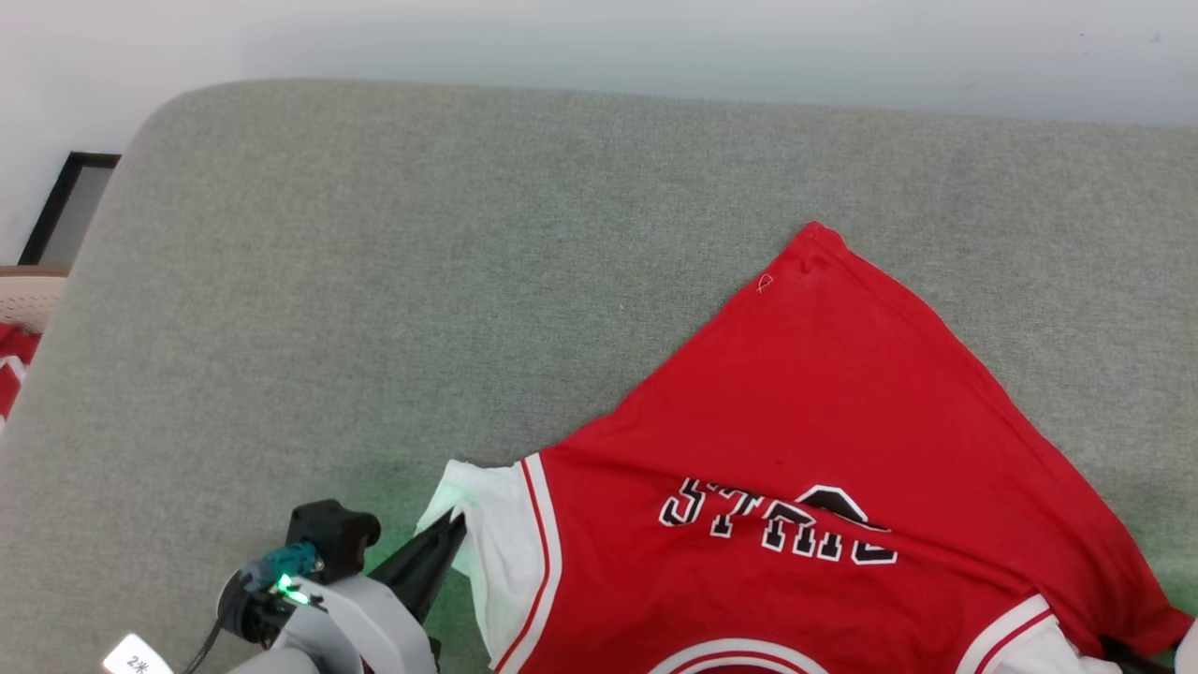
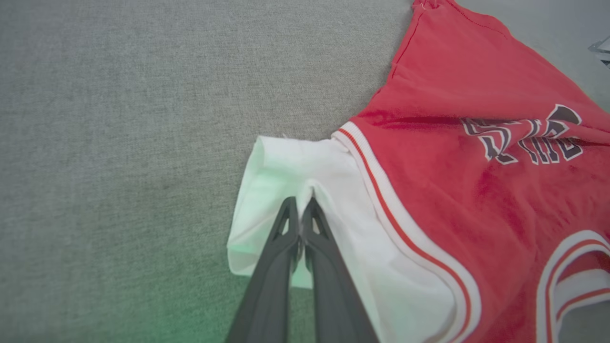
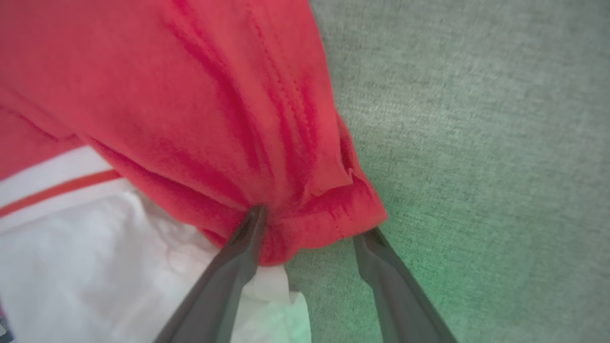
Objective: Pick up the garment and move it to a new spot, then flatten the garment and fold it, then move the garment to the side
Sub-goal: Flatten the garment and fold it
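Note:
The garment (image 1: 805, 412), a bright red jersey with white sleeves, striped trim and black lettering, lies spread on the grey padded surface (image 1: 374, 281), its hem corner pointing to the far side. My left gripper (image 1: 456, 526) is at the lower left, shut on the white sleeve (image 2: 286, 166); in the left wrist view its fingertips (image 2: 291, 206) pinch a fold of that cloth. My right gripper (image 3: 312, 224) is open at the garment's other side, and a bunched red corner (image 3: 314, 209) lies between its spread fingers, over the second white sleeve (image 3: 95, 247).
A pale wall runs behind the surface. Past the left edge stand a dark frame (image 1: 70, 206) and something red and white (image 1: 19, 356). Bare grey fabric stretches to the left of and beyond the garment.

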{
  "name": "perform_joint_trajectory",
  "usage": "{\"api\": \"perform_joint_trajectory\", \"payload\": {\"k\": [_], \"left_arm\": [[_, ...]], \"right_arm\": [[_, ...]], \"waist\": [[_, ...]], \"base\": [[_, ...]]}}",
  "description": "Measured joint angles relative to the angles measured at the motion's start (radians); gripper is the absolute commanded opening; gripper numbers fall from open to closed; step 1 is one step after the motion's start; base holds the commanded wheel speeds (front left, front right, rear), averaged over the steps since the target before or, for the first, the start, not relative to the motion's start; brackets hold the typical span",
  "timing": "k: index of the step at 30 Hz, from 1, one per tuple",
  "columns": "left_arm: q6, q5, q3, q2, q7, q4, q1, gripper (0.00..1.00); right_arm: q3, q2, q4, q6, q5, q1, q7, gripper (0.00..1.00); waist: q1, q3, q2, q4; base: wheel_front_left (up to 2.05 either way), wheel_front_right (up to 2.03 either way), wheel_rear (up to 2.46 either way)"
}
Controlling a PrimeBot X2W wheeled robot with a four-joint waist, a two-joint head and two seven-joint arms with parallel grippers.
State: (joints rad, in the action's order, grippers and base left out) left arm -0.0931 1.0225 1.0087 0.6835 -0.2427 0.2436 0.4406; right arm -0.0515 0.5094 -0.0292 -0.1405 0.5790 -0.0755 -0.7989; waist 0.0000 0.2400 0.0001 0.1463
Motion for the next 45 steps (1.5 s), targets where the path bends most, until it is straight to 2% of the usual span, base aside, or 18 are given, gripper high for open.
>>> {"api": "perform_joint_trajectory", "payload": {"k": [7,11,14,17,21,28,36,43,44,45], "left_arm": [[-0.005,0.0,-0.005,-0.002,-0.006,-0.009,-0.016,0.0],[-0.005,0.0,-0.009,-0.013,-0.009,-0.017,-0.019,0.0],[-0.002,-0.002,-0.008,-0.022,-0.01,-0.018,-0.019,0.0],[0.005,-0.008,-0.003,-0.033,-0.012,-0.016,-0.014,0.0],[0.016,-0.016,0.005,-0.057,-0.008,-0.009,0.007,0.0],[0.049,-0.034,0.022,-0.106,-0.004,0.02,0.051,0.0],[0.092,-0.056,0.045,-0.179,-0.003,0.068,0.1,0.0],[0.125,-0.063,0.045,-0.223,-0.009,0.117,0.123,0.0],[0.129,-0.063,0.044,-0.226,-0.01,0.124,0.124,0.0],[0.132,-0.063,0.041,-0.229,-0.012,0.131,0.125,0.0]], "right_arm": [[-0.091,0.018,0.225,0.009,0.007,-0.084,-0.116,1.0],[-0.151,0.03,0.381,0.009,-0.003,-0.075,-0.136,1.0],[-0.13,0.051,0.463,0.009,-0.018,0.002,-0.103,1.0],[-0.057,0.086,0.472,0.009,-0.038,0.108,-0.03,1.0],[0.075,0.119,0.369,0.009,-0.053,0.275,0.06,1.0],[0.317,0.14,0.039,0.009,-0.039,0.605,0.122,1.0],[0.526,0.13,-0.333,0.009,0.038,0.863,0.092,1.0],[0.665,0.143,-0.529,0.009,0.104,0.99,0.008,1.0],[0.679,0.144,-0.549,0.009,0.112,1.003,-0.011,0.93],[0.688,0.144,-0.567,0.009,0.128,1.018,-0.04,0.18]], "waist": [[0.0,-0.01,0.0,0.008],[0.0,-0.012,0.0,0.024],[0.0,-0.011,0.0,0.042],[0.0,-0.006,0.0,0.062],[0.0,0.005,0.0,0.094],[0.0,0.04,0.0,0.16],[0.0,0.086,0.0,0.25],[0.0,0.125,0.0,0.316],[0.0,0.13,0.0,0.323],[0.0,0.135,0.0,0.33]], "base": [[0.0,0.0,0.0],[0.0,0.0,0.0],[0.0,0.0,0.0],[0.0,0.0,0.0],[0.0,0.0,0.0],[0.0,0.0,0.0],[0.0,0.0,0.0],[0.0,0.0,0.0],[0.0,0.0,0.0],[0.0,0.0,0.0]]}}
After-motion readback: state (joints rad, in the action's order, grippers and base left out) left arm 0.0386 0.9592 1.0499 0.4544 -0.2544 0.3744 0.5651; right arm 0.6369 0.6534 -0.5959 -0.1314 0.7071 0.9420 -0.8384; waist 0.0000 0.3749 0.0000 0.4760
